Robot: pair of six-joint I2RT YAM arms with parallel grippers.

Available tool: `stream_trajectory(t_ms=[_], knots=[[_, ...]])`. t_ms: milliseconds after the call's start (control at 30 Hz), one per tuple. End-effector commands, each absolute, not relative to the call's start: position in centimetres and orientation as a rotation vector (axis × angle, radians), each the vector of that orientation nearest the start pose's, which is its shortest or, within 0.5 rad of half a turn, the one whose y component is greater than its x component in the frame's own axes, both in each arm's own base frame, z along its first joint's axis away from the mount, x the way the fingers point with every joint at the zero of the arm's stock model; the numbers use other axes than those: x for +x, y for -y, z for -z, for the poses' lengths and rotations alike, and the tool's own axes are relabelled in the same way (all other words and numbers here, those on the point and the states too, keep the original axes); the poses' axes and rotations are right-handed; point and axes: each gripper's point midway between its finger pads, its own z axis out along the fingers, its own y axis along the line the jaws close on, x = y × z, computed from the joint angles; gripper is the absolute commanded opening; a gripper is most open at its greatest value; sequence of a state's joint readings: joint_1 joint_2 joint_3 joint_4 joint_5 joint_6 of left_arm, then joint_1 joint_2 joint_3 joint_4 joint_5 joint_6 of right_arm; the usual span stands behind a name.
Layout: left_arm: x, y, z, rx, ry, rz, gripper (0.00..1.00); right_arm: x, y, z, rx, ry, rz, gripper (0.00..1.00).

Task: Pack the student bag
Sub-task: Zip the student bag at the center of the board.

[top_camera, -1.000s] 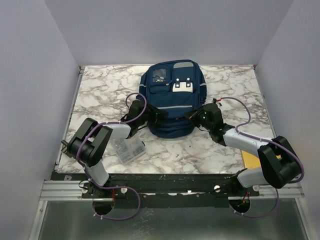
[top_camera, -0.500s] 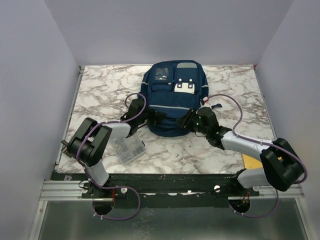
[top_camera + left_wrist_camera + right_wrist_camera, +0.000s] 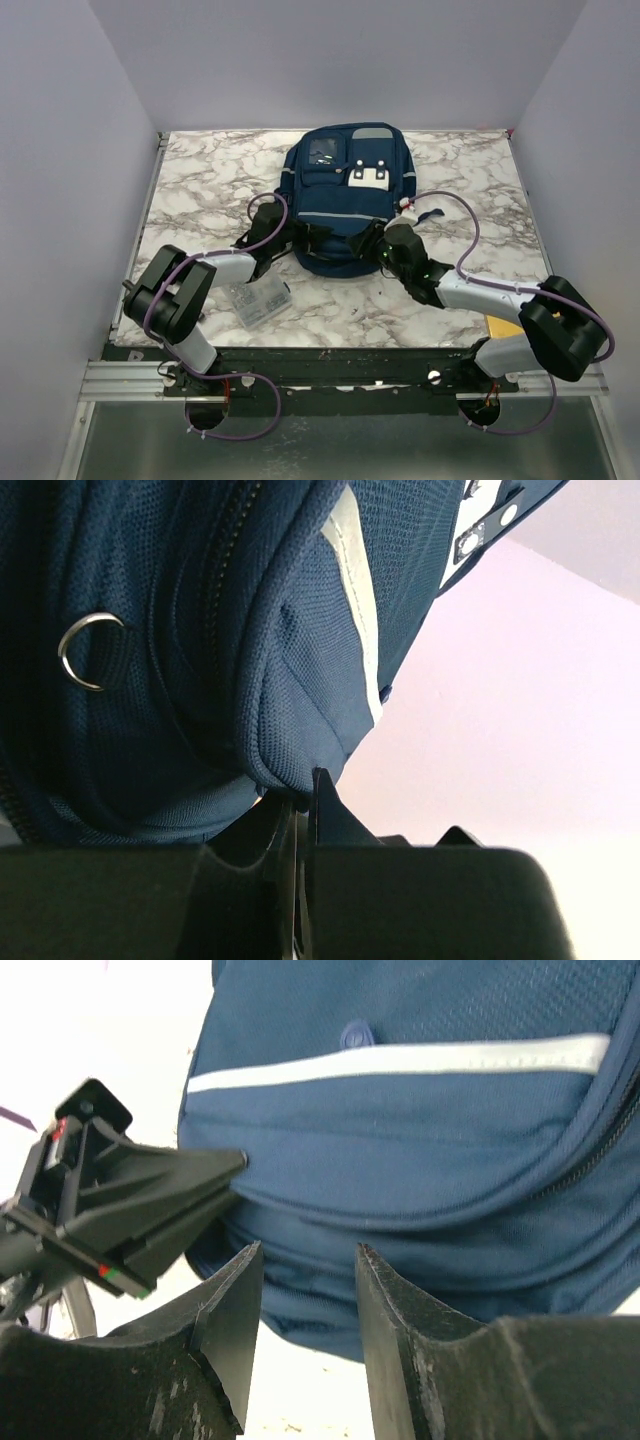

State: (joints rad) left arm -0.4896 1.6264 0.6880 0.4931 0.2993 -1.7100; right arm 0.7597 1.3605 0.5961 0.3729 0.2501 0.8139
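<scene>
Navy fabric of the student bag point(image 3: 345, 200) is lying on the marble surface point(image 3: 200, 180), long axis running away from the arms, bottom end nearest; the left end effector point(image 3: 308, 240) is clenching its near-left corner; the right end effector point(image 3: 368, 238) is hovering released just beside the near-right corner.

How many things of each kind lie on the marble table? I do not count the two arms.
Navy blue fabric backpack: 1
Small clear plastic box: 1
Flat yellow item, partly hidden by the right arm: 1
Total: 3
</scene>
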Motion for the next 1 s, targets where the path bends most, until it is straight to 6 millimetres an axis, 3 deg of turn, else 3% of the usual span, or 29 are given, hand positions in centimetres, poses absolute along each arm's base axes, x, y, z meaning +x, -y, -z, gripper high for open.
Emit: stream_trajectory(t_ms=[0,400,600,700,767,967], knots=[[32.3,30.3,-16.2,-1.097,-2.106,1.754,0.0,32.2,-26.7,-13.2,0.309,-1.941,-0.737,0.46],[31.7,30.6,-17.2,-1.085,-2.083,1.814,0.0,32.8,-27.6,-11.6,0.398,-1.867,-0.635,0.4],[31.2,30.2,-17.0,-1.083,-2.076,1.8,0.0,34.3,-25.7,-10.5,0.522,-1.813,-0.471,0.32],[31.2,29.8,-16.6,-1.074,-2.07,1.773,0.0,34.5,-24.0,-9.6,0.536,-1.827,-0.333,0.2],[31.6,29.4,-16.3,-1.062,-2.057,1.741,0.0,34.3,-22.8,-9.3,0.482,-1.844,-0.23,0.01],[34.8,26.8,-15.4,-0.965,-2.04,1.543,0.0,31.6,-20.6,-8.2,0.109,-2.014,-0.04,0.0]])
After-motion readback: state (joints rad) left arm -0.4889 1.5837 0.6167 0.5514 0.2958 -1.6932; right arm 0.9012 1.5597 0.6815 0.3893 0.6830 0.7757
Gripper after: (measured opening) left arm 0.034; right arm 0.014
